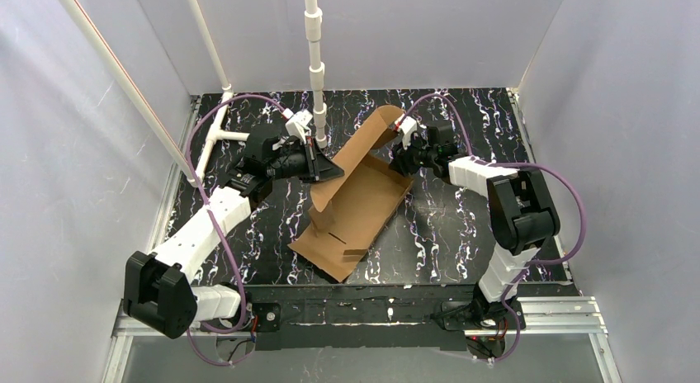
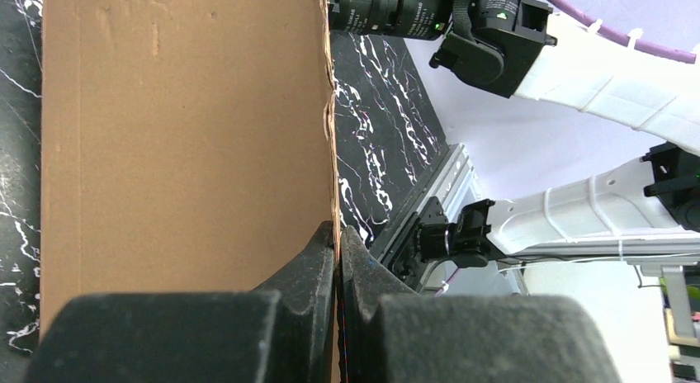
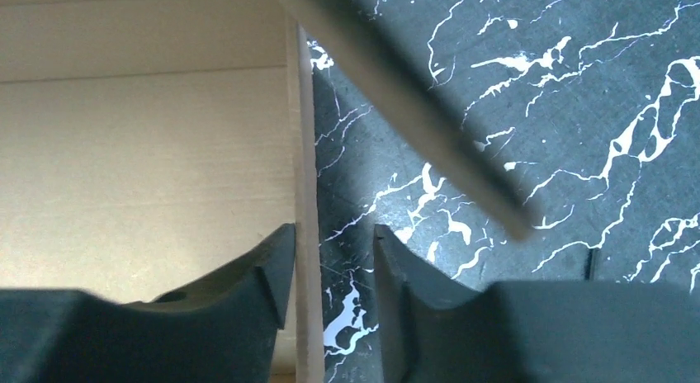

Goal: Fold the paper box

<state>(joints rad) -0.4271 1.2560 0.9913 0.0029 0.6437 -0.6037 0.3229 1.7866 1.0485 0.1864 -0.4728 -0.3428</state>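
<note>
Box (image 1: 359, 205) mid tabletop (image 1: 462, 226), long axis 7 to 1 o'clock. Partly folded: base flat, near end flat toward 7, side walls raised, far end standing up toward 12. Left end effector (image 2: 337, 234) at the box's 10 o'clock, clamped tight on the edge of a raised panel, both fingers pressed to the card. Right end effector (image 3: 330, 243) at the box's 1 o'clock, jaws apart, straddling an upright wall edge. One finger (image 3: 264, 276) touches the card, the other is clear of it, with tabletop showing in the gap.
</note>
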